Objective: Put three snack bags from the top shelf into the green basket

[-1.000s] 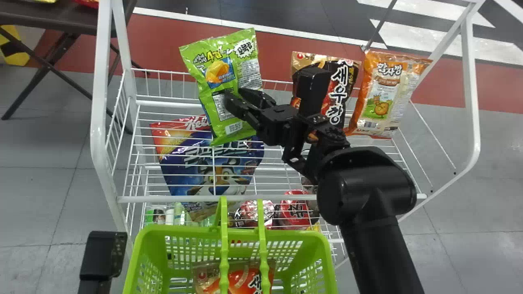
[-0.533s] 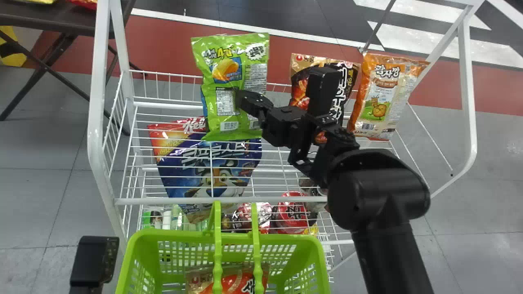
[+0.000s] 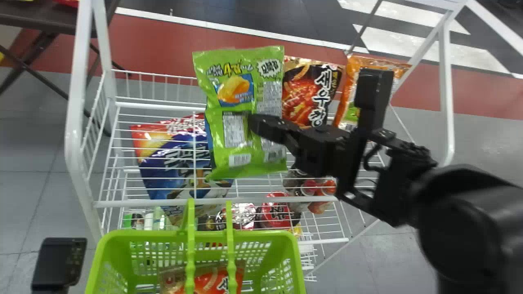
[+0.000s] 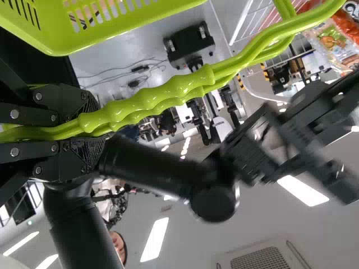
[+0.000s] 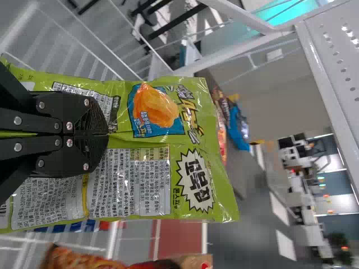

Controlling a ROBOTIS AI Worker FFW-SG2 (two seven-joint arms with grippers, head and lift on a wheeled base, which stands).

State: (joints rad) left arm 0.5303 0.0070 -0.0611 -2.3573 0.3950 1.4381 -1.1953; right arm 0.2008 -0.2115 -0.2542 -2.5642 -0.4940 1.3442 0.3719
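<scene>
One snack bag (image 3: pixel 210 281) is in the green basket (image 3: pixel 265 235), my right tool (image 5: pixel 105 134) grips a green bag (image 3: pixel 261 165) beyond it, third transfer pending.

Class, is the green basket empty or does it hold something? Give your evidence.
It holds something: in the head view, a red and gold snack bag lies inside the green basket.

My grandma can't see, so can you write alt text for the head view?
The robot's right gripper holds a green snack bag over a white wire rack. A red-and-black bag and an orange bag are farther back, and the green basket at the front has another bag inside.
</scene>
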